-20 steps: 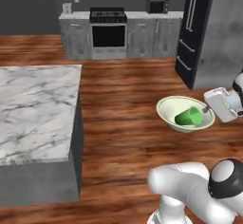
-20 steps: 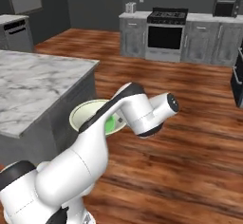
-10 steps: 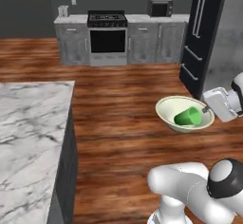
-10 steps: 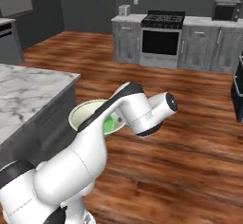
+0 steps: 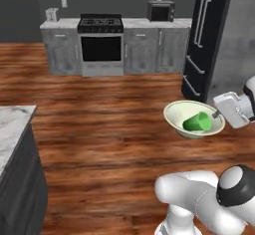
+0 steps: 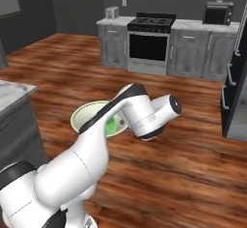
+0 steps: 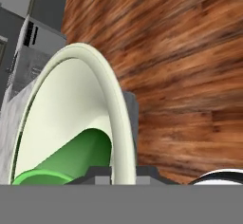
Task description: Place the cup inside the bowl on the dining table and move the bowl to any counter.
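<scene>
The base has swung away from the table toward the stove worktop point(image 5: 144, 24) at 12 o'clock. Fingers point(image 7: 130, 123) stay clamped on the bowl point(image 5: 175, 117) rim, cup point(image 5: 198, 122) lying inside, carried above the floor.

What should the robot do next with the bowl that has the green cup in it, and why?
Probably carry it on toward the counter by the stove. The claw is pinched on the rim of the bowl, which hangs over bare wood floor with nothing under it. The cup lies on its side inside, so keeping the bowl level seems wise.
</scene>
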Controlling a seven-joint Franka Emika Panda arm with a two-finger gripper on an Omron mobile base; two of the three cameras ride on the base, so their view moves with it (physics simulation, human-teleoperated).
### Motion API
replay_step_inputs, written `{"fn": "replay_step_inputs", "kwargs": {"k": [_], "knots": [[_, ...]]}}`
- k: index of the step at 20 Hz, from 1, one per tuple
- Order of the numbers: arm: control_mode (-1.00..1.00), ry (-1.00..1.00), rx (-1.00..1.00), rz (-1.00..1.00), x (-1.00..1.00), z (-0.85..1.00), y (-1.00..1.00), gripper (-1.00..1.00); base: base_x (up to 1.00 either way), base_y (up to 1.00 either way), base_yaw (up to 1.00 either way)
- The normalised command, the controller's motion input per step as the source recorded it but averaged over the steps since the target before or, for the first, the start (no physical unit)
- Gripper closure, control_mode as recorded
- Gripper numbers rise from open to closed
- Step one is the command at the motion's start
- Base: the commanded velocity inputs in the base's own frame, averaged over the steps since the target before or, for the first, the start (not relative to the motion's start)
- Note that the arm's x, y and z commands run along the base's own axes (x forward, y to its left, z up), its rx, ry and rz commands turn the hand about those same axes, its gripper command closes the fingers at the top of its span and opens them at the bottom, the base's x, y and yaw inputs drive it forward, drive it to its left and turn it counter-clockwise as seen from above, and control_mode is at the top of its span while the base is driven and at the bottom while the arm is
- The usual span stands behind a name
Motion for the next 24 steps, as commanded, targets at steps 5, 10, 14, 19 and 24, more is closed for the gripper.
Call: {"fn": "replay_step_inputs", "kwargs": {"k": [5,10,14,19,24], "knots": [[1.0,0.0,0.0,0.0,0.0,0.0,0.0,1.0,0.93,-0.27,0.0],[1.0,0.0,0.0,0.0,0.0,0.0,0.0,1.0,1.0,-0.14,-0.03],[1.0,0.0,0.0,0.0,0.0,0.0,0.0,1.0,1.0,-0.18,-0.05],[1.0,0.0,0.0,0.0,0.0,0.0,0.0,1.0,1.0,-0.31,-0.02],[1.0,0.0,0.0,0.0,0.0,0.0,0.0,1.0,1.0,-0.41,0.0]]}}
